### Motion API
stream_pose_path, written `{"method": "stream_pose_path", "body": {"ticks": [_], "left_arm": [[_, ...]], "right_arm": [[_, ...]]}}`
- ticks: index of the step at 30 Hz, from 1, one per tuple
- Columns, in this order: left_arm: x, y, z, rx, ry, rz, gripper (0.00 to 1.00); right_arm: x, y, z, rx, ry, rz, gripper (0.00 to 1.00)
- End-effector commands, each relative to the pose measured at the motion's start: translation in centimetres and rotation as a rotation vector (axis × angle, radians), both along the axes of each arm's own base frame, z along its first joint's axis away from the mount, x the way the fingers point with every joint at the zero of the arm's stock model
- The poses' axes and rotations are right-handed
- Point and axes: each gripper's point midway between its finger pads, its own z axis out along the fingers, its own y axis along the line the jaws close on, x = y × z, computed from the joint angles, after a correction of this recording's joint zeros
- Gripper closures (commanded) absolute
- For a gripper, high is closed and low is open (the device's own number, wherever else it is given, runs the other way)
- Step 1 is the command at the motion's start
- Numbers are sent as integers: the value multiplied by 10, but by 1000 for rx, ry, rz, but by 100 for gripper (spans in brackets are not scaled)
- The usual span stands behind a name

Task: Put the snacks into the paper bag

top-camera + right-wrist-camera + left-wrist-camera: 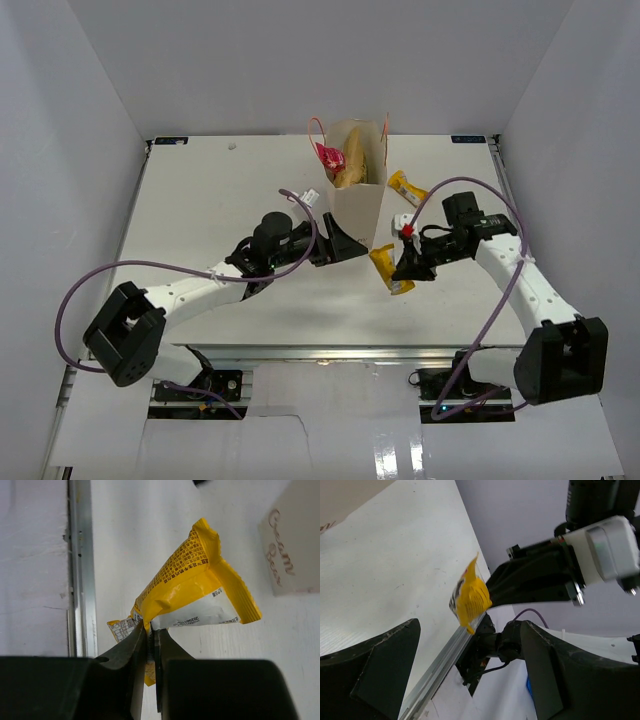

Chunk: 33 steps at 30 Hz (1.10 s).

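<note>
The cream paper bag (358, 205) stands upright at the table's middle back, its orange loop handles showing. A tan-gold chip bag (352, 160) and a red packet (329, 154) sit inside its open top. My right gripper (405, 268) is shut on a yellow packet (390, 267) and holds it just right of the bag; the wrist view shows the packet (195, 585) pinched between the jaws. A second yellow packet (406, 186) lies on the table right of the bag. My left gripper (345, 243) is open and empty, by the bag's front left foot.
The table's metal front rail (80, 565) runs near the held packet. White enclosure walls (80, 120) close in the table on the left, back and right. The purple cables (150, 266) loop beside both arms.
</note>
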Motion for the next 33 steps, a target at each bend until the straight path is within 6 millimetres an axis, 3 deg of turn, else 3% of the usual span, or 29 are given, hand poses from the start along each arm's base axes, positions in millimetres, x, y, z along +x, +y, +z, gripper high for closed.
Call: {"method": "stream_pose_path", "body": {"ticks": [1,5,8,9,10,15,19,21,22,23,24,25,27,29,32,33], "left_arm": [[-1,-10,19,-41,-41,-30,9],[-3,-15,7,-26,-1,-41,10],[-5,-19,7,-27,3,-59,21],[-5,-19,6,-25,6,-61,26],[-5,-20,6,-25,9,-65,37],[-7,-18,9,-28,2,-65,63],[-9,-15,14,-22,-29,-70,76],[-12,-14,17,-17,-46,-84,92],[-12,-14,18,-4,-62,-92,100],[-12,-13,19,8,-70,-96,100],[-13,-11,16,39,-61,-96,100],[-11,-10,17,66,-98,-98,100],[-1,-4,25,145,-120,-60,100],[10,6,33,239,-204,-31,100],[35,25,72,325,-324,62,100],[46,33,99,319,-366,100,100]], "right_arm": [[-29,30,27,71,-57,116,89],[-29,53,46,110,-80,159,89],[-22,60,53,117,-84,167,89],[-21,62,53,114,-83,174,89],[-20,63,55,114,-88,175,89],[-16,65,49,99,-77,153,87],[-16,61,44,75,-76,136,83],[-16,61,45,75,-80,133,82],[-16,60,45,72,-81,128,76],[-16,60,46,70,-83,127,71],[-15,60,48,69,-91,120,61],[-12,58,48,56,-96,107,40],[-8,57,58,53,-118,89,28],[0,51,67,42,-151,59,23],[18,37,92,47,-248,-9,16],[22,33,98,51,-267,-27,16]]}}
